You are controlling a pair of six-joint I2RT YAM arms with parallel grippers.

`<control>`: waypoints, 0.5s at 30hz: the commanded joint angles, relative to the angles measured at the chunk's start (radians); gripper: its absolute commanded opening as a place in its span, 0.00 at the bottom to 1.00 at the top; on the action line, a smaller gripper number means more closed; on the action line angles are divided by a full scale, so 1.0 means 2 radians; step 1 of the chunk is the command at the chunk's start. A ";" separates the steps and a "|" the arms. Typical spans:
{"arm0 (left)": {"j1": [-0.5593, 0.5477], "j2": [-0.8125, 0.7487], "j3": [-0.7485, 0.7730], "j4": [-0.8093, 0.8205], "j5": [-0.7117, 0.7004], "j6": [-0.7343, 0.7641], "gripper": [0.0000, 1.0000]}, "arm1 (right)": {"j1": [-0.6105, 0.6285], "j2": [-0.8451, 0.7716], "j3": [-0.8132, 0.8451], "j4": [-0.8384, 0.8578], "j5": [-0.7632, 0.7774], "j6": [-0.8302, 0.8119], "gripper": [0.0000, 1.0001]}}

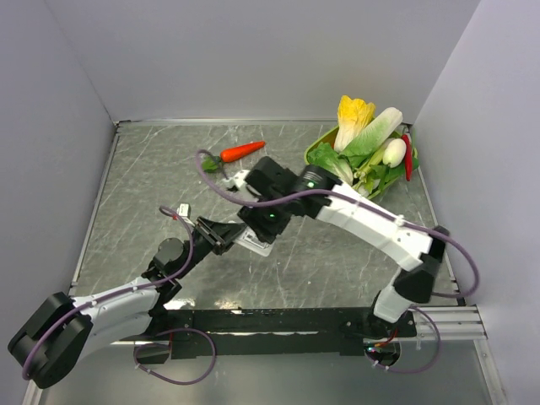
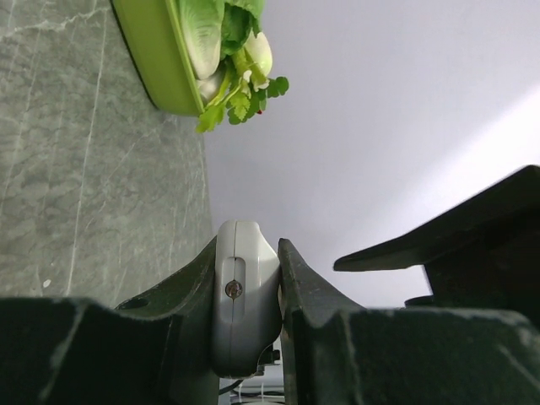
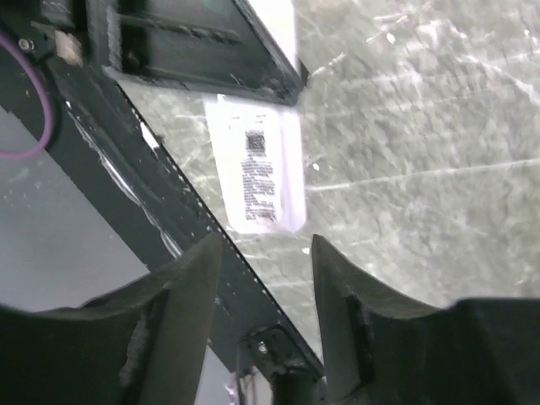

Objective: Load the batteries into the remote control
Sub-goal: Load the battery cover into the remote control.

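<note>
**Top external view.** The left gripper (image 1: 221,234) and the right gripper (image 1: 263,224) meet near the middle of the grey marbled table top (image 1: 337,261). The small flat white-grey remote control (image 1: 256,243) lies between them. An orange carrot (image 1: 242,151) and a green tray of leafy vegetables (image 1: 314,152) sit well apart at the far side. No bright-blue batteries are visible.

**Left wrist view.** The left gripper (image 2: 246,287) is clamped on the remote control (image 2: 245,295), held on edge between both fingers.

**Right wrist view.** The right gripper (image 3: 266,278) is empty, with its fingers spread apart. It hangs above a white face with a printed label (image 3: 257,173), probably the back of the remote control.

**Task status.** The remote control is secured. Whether the battery compartment is open cannot be told. No battery is seen picked up or fitted, so loading appears to remain to be done.
</note>
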 commanded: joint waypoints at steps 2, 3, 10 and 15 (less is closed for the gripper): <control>-0.002 -0.014 -0.001 0.050 -0.016 -0.019 0.01 | -0.034 -0.119 -0.131 0.135 -0.037 0.061 0.51; -0.002 -0.013 -0.001 0.051 -0.016 -0.021 0.01 | -0.035 -0.132 -0.149 0.152 -0.043 0.063 0.50; -0.002 0.002 0.007 0.057 0.000 -0.034 0.01 | -0.064 -0.240 -0.273 0.267 -0.129 -0.054 0.50; -0.001 -0.006 0.012 0.044 0.007 -0.037 0.01 | -0.083 -0.290 -0.320 0.289 -0.186 -0.199 0.52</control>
